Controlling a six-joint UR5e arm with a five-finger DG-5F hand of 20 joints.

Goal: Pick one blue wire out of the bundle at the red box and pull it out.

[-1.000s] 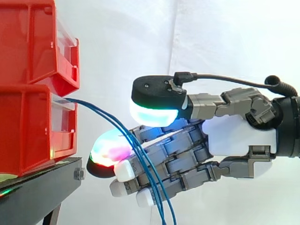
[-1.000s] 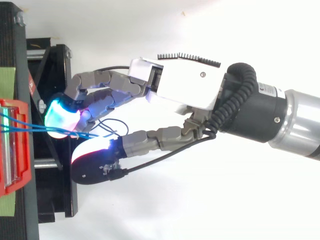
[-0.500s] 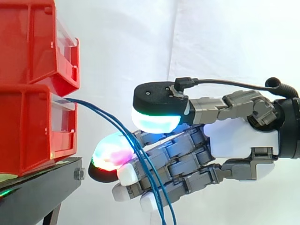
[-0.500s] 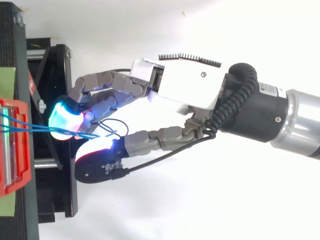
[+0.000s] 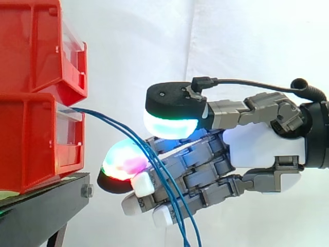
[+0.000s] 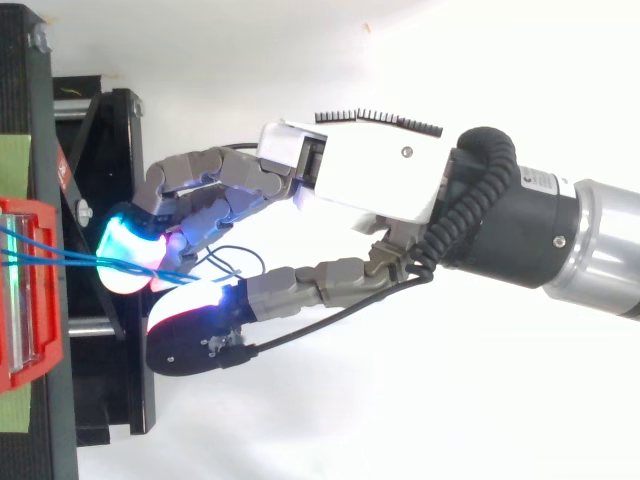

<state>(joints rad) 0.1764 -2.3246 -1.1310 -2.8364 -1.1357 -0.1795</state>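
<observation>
Several thin blue wires (image 5: 92, 112) leave the front of the lower red bin (image 5: 31, 139) and sag down to the right, out past the bottom edge of the side view. They cross in front of the hand's (image 5: 262, 146) lower fingers. From above, the blue wires (image 6: 60, 258) run from the red bin (image 6: 30, 300) into the gap between the glowing finger pad (image 6: 125, 262) and the thumb pad (image 6: 190, 300). The hand (image 6: 370, 175) is open, its fingers loosely bent; I see no pinch on any wire.
A second red bin (image 5: 31, 46) sits on top of the lower one. Both stand on a black stand (image 5: 41, 206), whose frame (image 6: 100, 150) lies under the fingertips. A white curtain hangs behind.
The fingers have bent a little further toward the thumb, narrowing the gap around the wires. The wires hang much as before.
</observation>
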